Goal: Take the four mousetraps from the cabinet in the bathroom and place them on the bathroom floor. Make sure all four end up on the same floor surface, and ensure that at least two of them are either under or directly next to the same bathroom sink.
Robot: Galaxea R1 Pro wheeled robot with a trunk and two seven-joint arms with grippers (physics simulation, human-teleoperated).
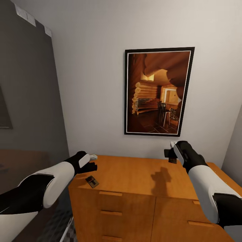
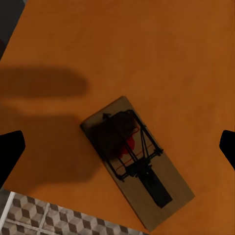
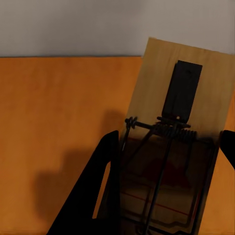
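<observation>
Clamped between my right gripper's dark fingers, filling the lower right of the right wrist frame, is a mousetrap: a pale wooden board with a black plate and coiled spring bar, held above the orange-brown top of the cabinet, with the grey wall across the top of that frame. From my head camera, my right gripper sits at right of centre, raised over the back right part of the cabinet, and a small dark piece of the held mousetrap shows beneath it; its shadow falls on the wood below. My left gripper is at the lower left of centre, over the cabinet's front left corner, its fingers spread apart and holding nothing. Just below it in the frame a second mousetrap lies flat on the cabinet top near the front edge. The left wrist frame looks straight down on this second mousetrap, lying diagonally, with a red spot under its wire frame; my left fingertips show black at either edge, well apart from it. A strip of the bathroom floor with its cube pattern shows at the bottom left. A framed picture of a log interior hangs on the wall at centre right of the head frame.
</observation>
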